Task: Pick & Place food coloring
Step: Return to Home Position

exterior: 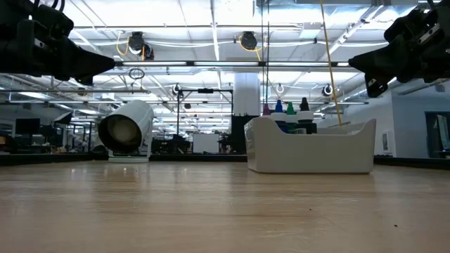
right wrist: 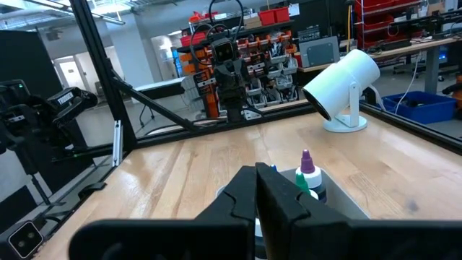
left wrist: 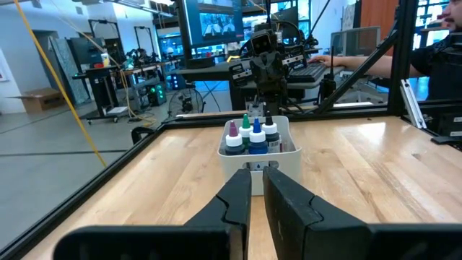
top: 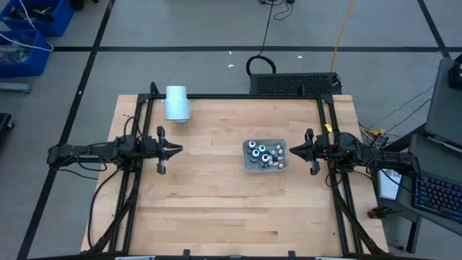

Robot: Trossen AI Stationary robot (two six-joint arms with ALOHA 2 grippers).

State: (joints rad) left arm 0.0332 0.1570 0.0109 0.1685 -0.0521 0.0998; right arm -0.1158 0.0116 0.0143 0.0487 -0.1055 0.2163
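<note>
listing item: food coloring bottles [top: 264,152], a cluster of tiny dark round ones with white-ringed tops plus smaller pale ones, all upright inside the grey tray [top: 247,167], right of the middle of the table [top: 216,202]. pointed caps in purple, blue, green and black show above the tray wall in the low view.

position: the tray sits just beside the right gripper [top: 291,151], straight ahead of its tips. the left gripper [top: 178,150] faces it from well apart, so the right arm is plainly nearer. the tray's long side runs roughly along the line between the two grippers.

grippers: the right has fingers pressed together, the left is slightly open; both hold nothing and hang clear of the wood.

status: no bottle lies loose on the table, so placing looks done and probably only parking the arms remains.

other: pale cylinder [top: 177,103] near the back edge, left side.
</note>
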